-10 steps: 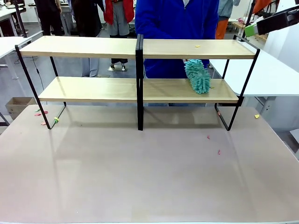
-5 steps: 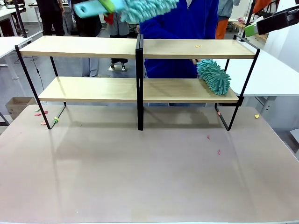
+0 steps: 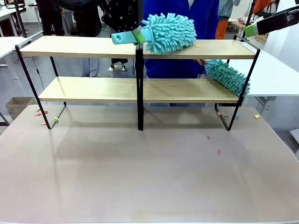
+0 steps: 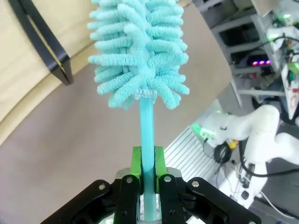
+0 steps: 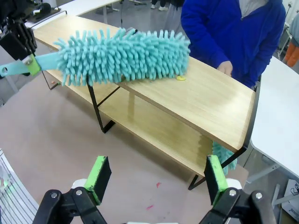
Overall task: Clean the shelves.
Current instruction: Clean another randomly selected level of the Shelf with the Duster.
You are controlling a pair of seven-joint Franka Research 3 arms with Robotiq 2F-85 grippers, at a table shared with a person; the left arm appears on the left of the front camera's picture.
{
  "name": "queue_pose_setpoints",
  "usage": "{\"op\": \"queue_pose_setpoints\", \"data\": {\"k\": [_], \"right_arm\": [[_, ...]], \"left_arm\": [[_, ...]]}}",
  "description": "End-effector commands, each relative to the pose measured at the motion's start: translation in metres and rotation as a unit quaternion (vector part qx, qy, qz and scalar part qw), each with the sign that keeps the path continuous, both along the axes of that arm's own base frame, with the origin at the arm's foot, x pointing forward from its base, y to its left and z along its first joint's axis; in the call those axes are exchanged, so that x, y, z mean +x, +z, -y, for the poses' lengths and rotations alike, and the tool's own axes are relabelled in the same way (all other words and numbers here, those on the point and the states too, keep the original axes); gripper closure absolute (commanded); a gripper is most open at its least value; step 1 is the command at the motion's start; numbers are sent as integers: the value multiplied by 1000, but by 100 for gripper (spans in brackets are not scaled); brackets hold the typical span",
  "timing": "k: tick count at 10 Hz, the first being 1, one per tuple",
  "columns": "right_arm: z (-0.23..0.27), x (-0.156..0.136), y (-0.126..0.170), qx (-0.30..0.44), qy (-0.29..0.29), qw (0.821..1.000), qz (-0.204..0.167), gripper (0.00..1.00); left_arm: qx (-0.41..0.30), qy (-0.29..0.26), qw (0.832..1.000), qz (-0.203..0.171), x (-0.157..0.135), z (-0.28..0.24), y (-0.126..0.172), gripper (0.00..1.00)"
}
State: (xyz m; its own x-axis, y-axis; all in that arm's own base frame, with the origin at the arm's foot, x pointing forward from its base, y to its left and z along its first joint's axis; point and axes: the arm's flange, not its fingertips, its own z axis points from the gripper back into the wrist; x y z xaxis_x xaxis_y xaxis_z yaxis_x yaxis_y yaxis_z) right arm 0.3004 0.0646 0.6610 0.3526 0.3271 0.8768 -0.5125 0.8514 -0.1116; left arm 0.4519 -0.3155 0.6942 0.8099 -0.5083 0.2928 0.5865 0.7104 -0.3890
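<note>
the shelves (image 3: 140,88) span the upper half of the front view, two light-wood boards in a thin black frame with a black post at the centre, standing on the grey-brown table (image 3: 140,177). at the top centre of that view the left gripper (image 3: 137,35) is clamped on the teal handle of a fluffy teal duster (image 3: 170,32), whose head lies over the top board just right of the post. in the left wrist view the green pads (image 4: 136,161) press the handle from both sides at the bottom centre, with the duster head filling the top centre. a person in a blue top (image 3: 180,18) stands behind the shelves at the upper middle, and holds a second teal duster (image 3: 227,77) at the right end of the lower board, tilted down toward the frame's right edge. in the right wrist view the right gripper (image 5: 152,179) sits at the bottom with its jaws spread wide and nothing between them. a small yellow scrap (image 3: 197,45) lies on the top board right of the duster head, and pink bits (image 3: 213,144) dot the table at the right.
</note>
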Motion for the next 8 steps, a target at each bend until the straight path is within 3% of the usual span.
{"op": "queue_pose_setpoints", "data": {"k": [1,4,6,8], "right_arm": [[1,1,1,0,-1,1000,1,0],[1,1,1,0,-1,1000,1,0],[1,1,1,0,-1,1000,1,0],[1,1,1,0,-1,1000,1,0]], "left_arm": [[16,-11,1000,-7,3,7,11,87],[13,-55,998,7,8,19,11,87],[-18,-179,984,3,0,14,14,87],[14,-305,952,11,-15,11,9,87]]}}
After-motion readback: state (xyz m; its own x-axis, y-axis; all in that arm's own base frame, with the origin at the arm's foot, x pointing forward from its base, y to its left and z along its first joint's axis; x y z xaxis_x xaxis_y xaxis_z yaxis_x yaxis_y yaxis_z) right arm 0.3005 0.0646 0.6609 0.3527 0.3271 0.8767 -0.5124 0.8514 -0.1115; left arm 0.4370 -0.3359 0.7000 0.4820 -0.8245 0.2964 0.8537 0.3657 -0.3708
